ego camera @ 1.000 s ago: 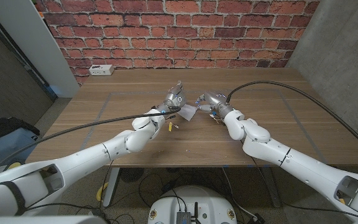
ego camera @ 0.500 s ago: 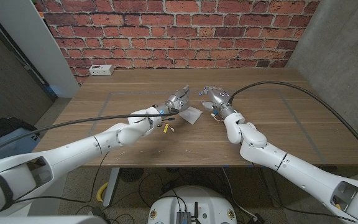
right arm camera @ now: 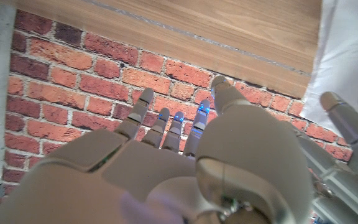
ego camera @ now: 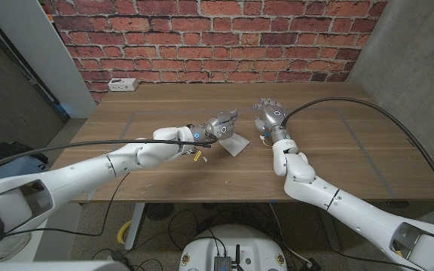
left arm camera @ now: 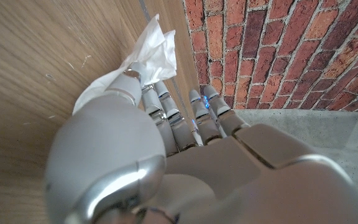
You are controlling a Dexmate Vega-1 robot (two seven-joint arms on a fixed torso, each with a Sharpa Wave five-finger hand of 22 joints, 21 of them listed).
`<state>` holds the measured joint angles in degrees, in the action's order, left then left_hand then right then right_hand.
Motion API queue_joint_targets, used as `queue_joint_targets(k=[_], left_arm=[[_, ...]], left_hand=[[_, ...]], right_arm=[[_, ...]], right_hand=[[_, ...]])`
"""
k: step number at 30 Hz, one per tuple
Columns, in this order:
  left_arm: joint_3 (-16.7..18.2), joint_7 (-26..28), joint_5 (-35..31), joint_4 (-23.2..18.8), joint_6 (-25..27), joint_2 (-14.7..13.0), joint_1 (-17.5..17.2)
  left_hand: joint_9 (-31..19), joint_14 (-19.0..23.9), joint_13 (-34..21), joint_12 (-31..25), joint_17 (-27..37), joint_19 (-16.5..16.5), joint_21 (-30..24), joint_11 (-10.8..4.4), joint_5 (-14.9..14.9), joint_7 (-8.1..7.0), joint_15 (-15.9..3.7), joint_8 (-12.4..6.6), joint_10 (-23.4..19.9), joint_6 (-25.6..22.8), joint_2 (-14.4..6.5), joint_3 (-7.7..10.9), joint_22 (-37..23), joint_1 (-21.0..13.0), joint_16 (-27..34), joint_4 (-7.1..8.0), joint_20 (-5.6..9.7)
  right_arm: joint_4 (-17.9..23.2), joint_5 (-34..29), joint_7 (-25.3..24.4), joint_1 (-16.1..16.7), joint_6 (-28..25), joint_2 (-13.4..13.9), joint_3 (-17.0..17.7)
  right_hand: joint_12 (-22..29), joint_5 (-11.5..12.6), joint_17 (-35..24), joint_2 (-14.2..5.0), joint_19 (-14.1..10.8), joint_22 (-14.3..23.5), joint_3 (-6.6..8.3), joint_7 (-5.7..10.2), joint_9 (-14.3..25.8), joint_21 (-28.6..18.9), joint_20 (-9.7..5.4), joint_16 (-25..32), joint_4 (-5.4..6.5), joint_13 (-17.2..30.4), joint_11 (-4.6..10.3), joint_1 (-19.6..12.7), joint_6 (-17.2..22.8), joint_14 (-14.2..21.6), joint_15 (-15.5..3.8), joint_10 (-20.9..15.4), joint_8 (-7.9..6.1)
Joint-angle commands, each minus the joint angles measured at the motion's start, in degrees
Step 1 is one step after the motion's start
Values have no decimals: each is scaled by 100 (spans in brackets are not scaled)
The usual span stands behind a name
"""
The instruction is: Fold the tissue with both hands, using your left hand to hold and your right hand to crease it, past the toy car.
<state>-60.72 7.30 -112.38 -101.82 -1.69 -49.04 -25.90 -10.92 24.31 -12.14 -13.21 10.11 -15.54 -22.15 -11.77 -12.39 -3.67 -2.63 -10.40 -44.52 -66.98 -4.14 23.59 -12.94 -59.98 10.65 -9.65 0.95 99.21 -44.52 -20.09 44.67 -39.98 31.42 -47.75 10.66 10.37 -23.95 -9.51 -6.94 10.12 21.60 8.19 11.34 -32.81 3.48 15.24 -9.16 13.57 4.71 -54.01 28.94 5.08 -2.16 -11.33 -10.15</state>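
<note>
Head view: your left robot hand (ego camera: pixel 221 125) pinches the crumpled white paper tissue (ego camera: pixel 234 143) on the brown wooden table (ego camera: pixel 330 150); your right robot hand (ego camera: pixel 270 115) hovers just beside the tissue, fingers apart.
Left wrist view: fingertips (left arm camera: pixel 133 73) touch the tissue (left arm camera: pixel 149 50).
Right wrist view: the tissue (right arm camera: pixel 352 56) lies beside your spread fingers (right arm camera: pixel 143 106).

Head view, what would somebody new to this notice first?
Probably the two white arms meeting mid-table over a white tissue. The left hand has its fingers on the tissue, while the right hand is raised just beside it, fingers spread and holding nothing. Behind runs a red brick wall.
</note>
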Motion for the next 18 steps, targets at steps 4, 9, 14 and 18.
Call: queue_joint_targets(k=[4,9,14,18], left_arm=[[406,-1096,122,235,762,367,-413],[612,-1427,517,503,1363,709,-653],[856,-1599,1318,661,1743,1028,-814],[991,-1690,2003,732,1879,1215,-848]], left_hand=[[-223,140,-90,73,36,-250,-254,96,172,184,-850,-56,302,369,-403,-57,-72,87,49,201,-224],[-463,230,-165,64,43,-431,-486,178,238,438,-773,-376,336,258,-583,-40,-160,467,55,466,-245],[-569,290,-185,41,15,-474,-572,208,214,537,-771,-527,279,135,-531,19,-189,464,40,402,-211],[-636,292,-197,38,1,-452,-608,268,181,614,-737,-596,269,108,-499,64,-206,436,19,334,-235]], right_arm=[[154,290,-693,150,-273,42,236],[268,316,-638,128,-211,170,193],[351,404,-546,118,-60,283,183],[457,586,-418,138,201,413,243]], right_hand=[[136,-16,36,73,-132,5,-57,-68,16,23,51,41,54,-26,-69,12,123,175,-336,-248,-110],[173,-16,52,84,-167,5,-94,-75,15,27,71,76,82,-39,-68,54,214,260,-307,-347,-143],[187,-12,67,90,-188,5,-109,-84,13,32,76,92,80,-47,-68,57,283,304,-308,-392,-164],[197,-8,80,100,-187,5,-119,-78,12,42,88,92,73,-53,-52,53,344,310,-308,-426,-182]])
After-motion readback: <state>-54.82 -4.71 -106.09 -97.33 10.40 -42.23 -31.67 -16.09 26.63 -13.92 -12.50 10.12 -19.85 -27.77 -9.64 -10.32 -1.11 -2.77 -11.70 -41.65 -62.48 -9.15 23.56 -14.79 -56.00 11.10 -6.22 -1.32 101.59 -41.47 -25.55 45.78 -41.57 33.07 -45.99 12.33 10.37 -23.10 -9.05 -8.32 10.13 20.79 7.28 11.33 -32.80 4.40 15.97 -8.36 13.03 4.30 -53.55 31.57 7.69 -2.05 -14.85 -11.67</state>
